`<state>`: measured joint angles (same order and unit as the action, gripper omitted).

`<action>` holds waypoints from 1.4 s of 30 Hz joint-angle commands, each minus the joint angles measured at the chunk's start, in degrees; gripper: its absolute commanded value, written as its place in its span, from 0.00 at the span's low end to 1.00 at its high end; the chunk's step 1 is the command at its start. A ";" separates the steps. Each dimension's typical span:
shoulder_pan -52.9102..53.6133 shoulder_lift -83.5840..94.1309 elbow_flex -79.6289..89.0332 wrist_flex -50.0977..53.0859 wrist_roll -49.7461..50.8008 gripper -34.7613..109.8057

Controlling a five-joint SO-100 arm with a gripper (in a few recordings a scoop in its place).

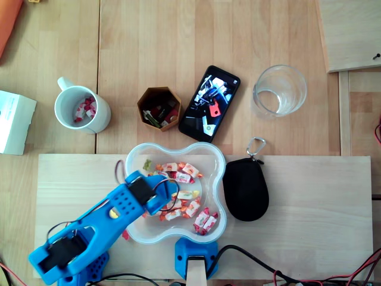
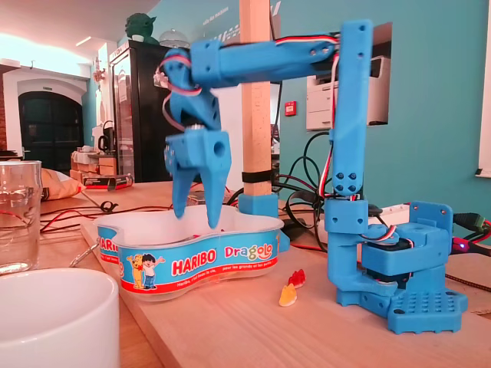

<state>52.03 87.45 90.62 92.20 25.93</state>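
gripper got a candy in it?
No, in the fixed view the gripper hangs open above the Haribo tub with nothing between its fingers.

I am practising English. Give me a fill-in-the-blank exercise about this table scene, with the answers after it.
The blue pincer hangs open above the ___ tub.
In the overhead view, the smartphone lies between the hexagonal box and the drinking ___.
The pouch right of the tub is ___ in colour.
Missing words: Haribo; glass; black.
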 commanded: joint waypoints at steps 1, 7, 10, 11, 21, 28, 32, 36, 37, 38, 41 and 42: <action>0.88 -2.11 -2.55 -0.26 0.70 0.52; 0.88 -5.89 -6.24 -3.43 0.00 0.52; 0.88 -6.59 -6.42 -3.87 -0.09 0.52; 0.88 -6.94 -6.50 -3.87 0.00 0.52; -0.26 -7.12 -5.98 -3.96 0.62 0.52; -5.54 -7.12 -6.06 -3.96 0.70 0.48; -6.06 -7.12 -6.06 -3.96 0.62 0.47; -5.98 -7.21 -5.98 -3.96 -0.35 0.47; -5.98 -7.21 -5.98 -3.96 -0.35 0.47; -6.06 -7.38 -5.98 -3.96 -0.44 0.47; -5.98 -9.67 -5.98 -3.96 -0.44 0.47; -5.89 -10.72 -6.33 -3.96 -0.44 0.47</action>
<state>45.35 75.85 86.31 88.33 25.14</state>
